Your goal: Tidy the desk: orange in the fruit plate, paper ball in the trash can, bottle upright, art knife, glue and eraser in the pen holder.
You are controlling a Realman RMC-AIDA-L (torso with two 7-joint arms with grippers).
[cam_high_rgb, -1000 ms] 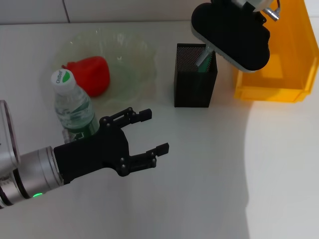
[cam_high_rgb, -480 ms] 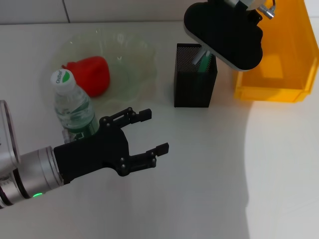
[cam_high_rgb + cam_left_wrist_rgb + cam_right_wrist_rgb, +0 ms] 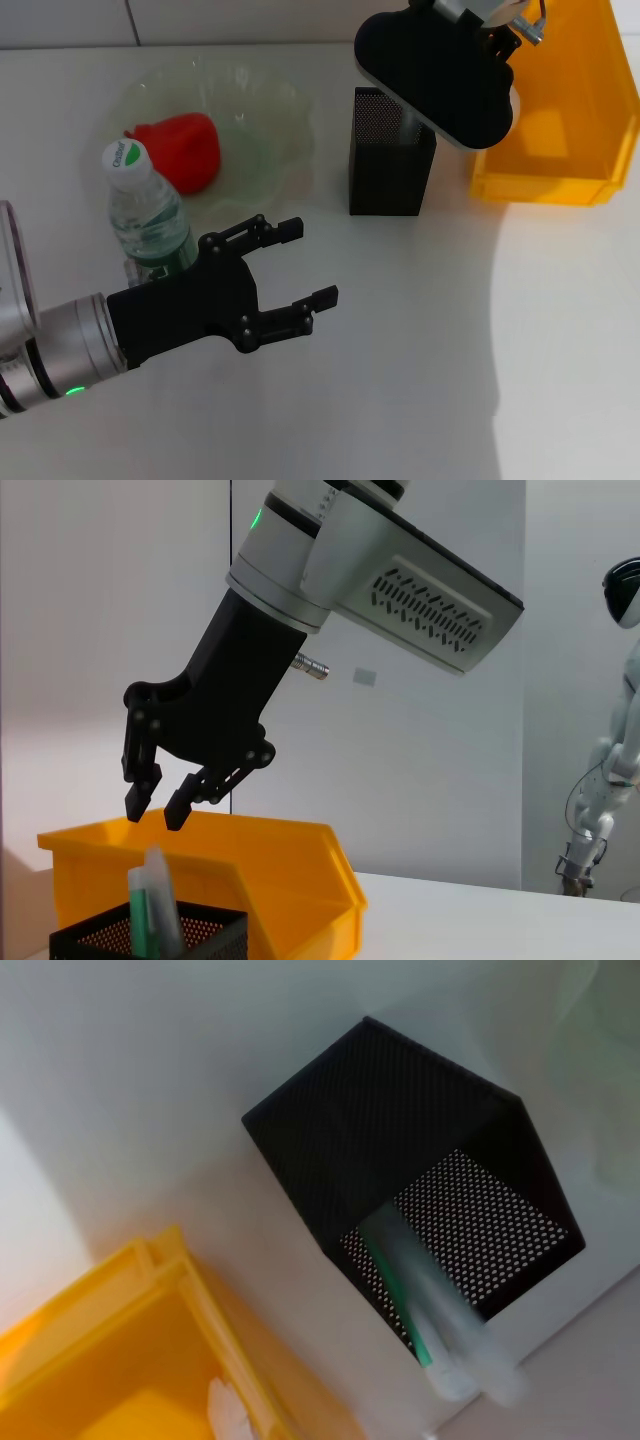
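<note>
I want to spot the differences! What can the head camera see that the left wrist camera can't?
Only the head view shows the red pepper in the fruit plate, the upright bottle and the open left pincer. Only the left wrist view shows the right pincer, nearly closed above the pen holder. Both show the pen holder and the trash can.

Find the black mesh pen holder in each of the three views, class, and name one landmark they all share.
Head view: pen holder, upper centre, partly under the right arm.
Left wrist view: only its rim, bottom corner, below the right end effector.
Right wrist view: centre.
Shared landmark: the yellow trash can beside it.
</note>
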